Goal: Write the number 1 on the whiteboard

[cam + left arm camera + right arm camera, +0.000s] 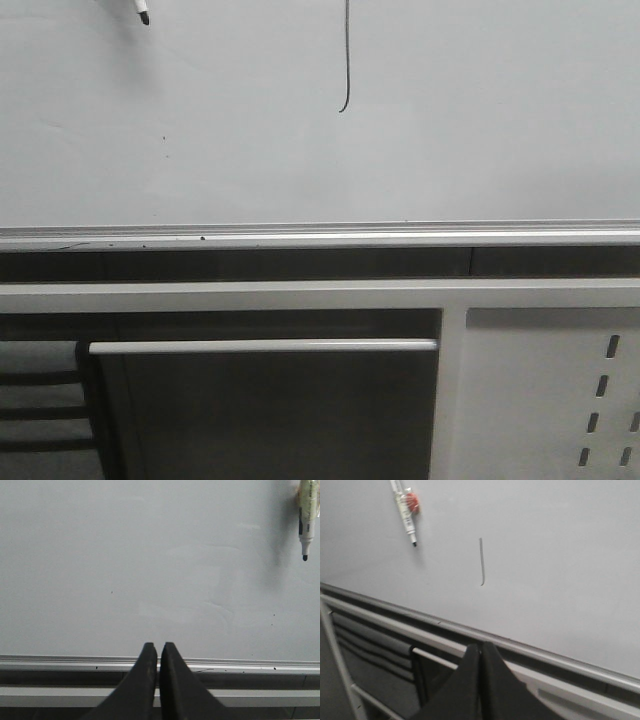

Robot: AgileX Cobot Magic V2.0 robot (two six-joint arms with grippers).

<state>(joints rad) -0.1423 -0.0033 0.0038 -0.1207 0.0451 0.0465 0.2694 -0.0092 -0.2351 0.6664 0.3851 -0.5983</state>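
The whiteboard [450,120] fills the upper half of the front view, with a silver rail [320,238] along its bottom edge. The number 1 [346,60] is a thin dark vertical stroke with a small leftward hook at its lower end; it also shows in the right wrist view [481,562]. A white marker [406,510] with a dark tip hangs against the board to the left of the stroke, held by neither gripper. My left gripper [157,647] is shut and empty, facing the board [125,555] near the rail. The right gripper [481,647] is shut and empty too, below the stroke.
Below the rail runs a pale frame with a horizontal bar [262,346] over a dark panel. A white perforated panel with slots [560,400] stands at the lower right. Dark slats [40,400] show at the lower left. Tiny dark specks dot the board.
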